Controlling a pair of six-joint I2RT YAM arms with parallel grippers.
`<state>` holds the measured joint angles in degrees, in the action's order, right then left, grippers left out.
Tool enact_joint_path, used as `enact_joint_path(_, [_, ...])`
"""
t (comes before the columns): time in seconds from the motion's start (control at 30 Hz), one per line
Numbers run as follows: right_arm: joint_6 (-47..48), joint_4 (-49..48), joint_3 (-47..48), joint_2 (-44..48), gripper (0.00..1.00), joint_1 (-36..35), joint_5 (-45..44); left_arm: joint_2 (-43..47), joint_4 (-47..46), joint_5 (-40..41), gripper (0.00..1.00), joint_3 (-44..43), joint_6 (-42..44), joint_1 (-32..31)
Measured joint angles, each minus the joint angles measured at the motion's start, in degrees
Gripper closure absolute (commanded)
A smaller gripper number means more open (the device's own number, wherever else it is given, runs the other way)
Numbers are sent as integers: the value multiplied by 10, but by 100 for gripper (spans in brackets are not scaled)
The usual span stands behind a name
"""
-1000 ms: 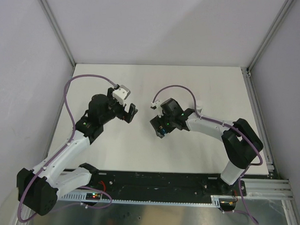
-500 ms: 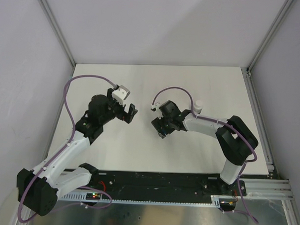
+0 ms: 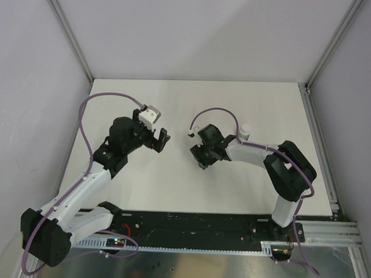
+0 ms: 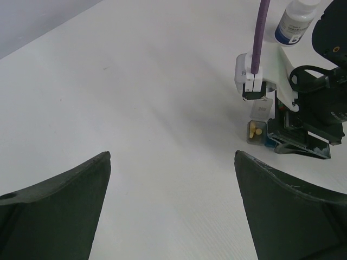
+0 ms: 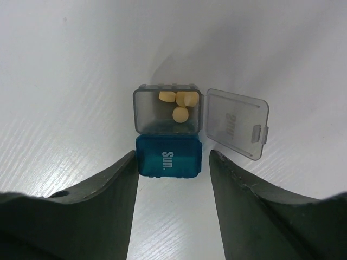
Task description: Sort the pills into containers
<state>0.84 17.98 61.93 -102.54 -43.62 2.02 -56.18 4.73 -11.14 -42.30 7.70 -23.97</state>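
The containers are a joined pair of small cubes in the right wrist view. The teal-blue one (image 5: pixel 168 160) has its lid shut and reads "Sun.". The grey one (image 5: pixel 168 111) is open, its lid (image 5: pixel 236 122) swung out to the right, with four yellow pills (image 5: pixel 180 105) inside. My right gripper (image 5: pixel 172 158) is open, its jaws either side of the teal cube, the left jaw close against it. In the top view the right gripper (image 3: pixel 200 158) hides the containers. My left gripper (image 4: pixel 172 162) is open and empty over bare table, and sees the grey cube (image 4: pixel 254 131).
A small white capped bottle (image 3: pixel 244 129) stands behind the right forearm and also shows in the left wrist view (image 4: pixel 297 21). The left gripper (image 3: pixel 161 140) hovers to the left of the right gripper. Walls enclose the table (image 3: pixel 190 188) on three sides.
The right arm has folded in, its elbow moving left and back, and its gripper has shifted slightly over the containers. The left arm has not moved.
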Motion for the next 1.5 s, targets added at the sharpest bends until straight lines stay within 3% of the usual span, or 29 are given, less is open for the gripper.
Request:
enact_joint_path(0.43, [2,-6,0,-6,49,3,2,0,0,0,2,0,-2,0])
enact_joint_path(0.97, [13,-5,0,1,83,18,23,0,-2,-7,2,2,-5,4])
enact_joint_path(1.5, [113,66,9,177,87,51,153,-37,-12,-91,1,-7,-88,51])
